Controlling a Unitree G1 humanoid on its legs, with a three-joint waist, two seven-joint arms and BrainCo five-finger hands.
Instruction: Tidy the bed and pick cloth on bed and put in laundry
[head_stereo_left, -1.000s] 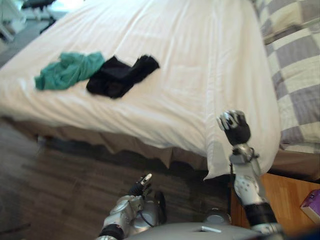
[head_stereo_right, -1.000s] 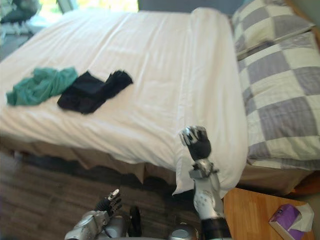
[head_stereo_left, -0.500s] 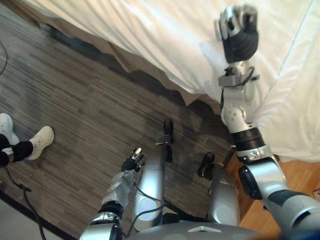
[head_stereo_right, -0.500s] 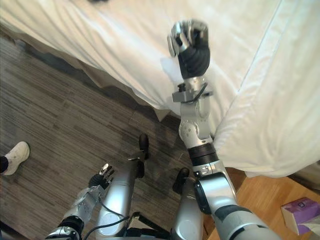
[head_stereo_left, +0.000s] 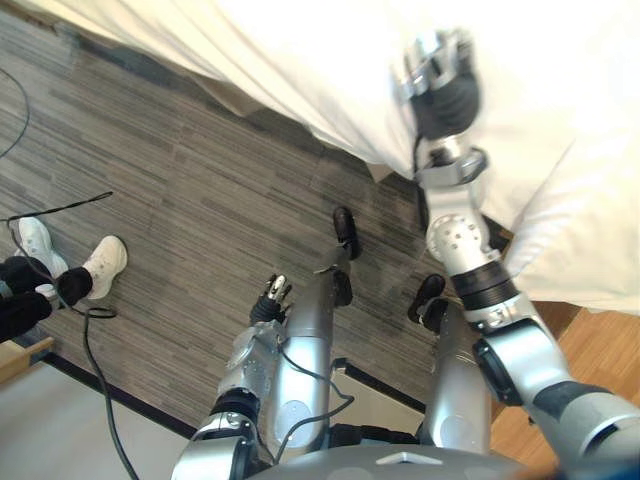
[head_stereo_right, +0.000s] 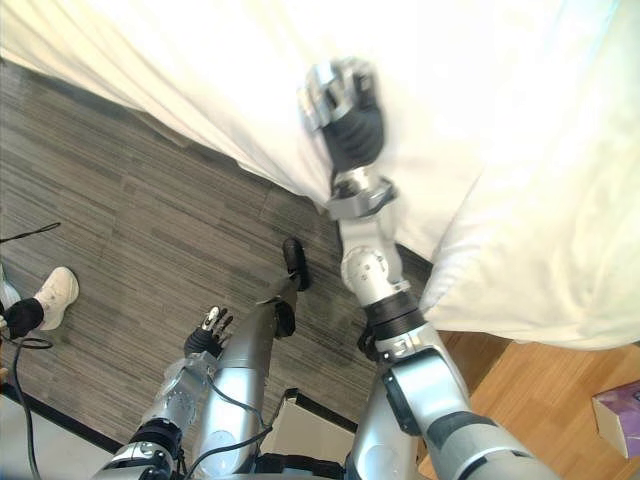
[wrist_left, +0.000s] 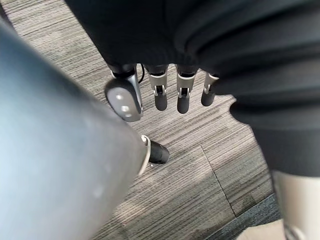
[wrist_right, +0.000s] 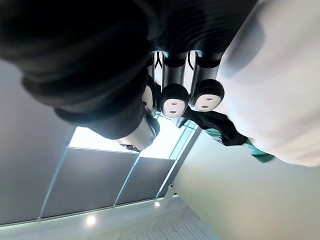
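Right hand (head_stereo_left: 437, 85) is held clenched, empty, above white bed sheet (head_stereo_left: 300, 50), presumably to reach; crumpled black cloth (wrist_right: 215, 125) and green cloth (wrist_right: 260, 155) lie beyond it. Left hand (wrist_left: 161, 95) hangs slack.

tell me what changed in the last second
The head camera has tilted down off the bed toward the floor; nothing was taken or let go. The right hand stays raised over the bed edge, curled and empty; the left hand still hangs low, open. The black cloth and green cloth still lie on the bed.

Right hand (head_stereo_left: 440, 92) high, fingers (wrist_right: 174, 101) curled; left hand (head_stereo_left: 268, 298) low, relaxed.
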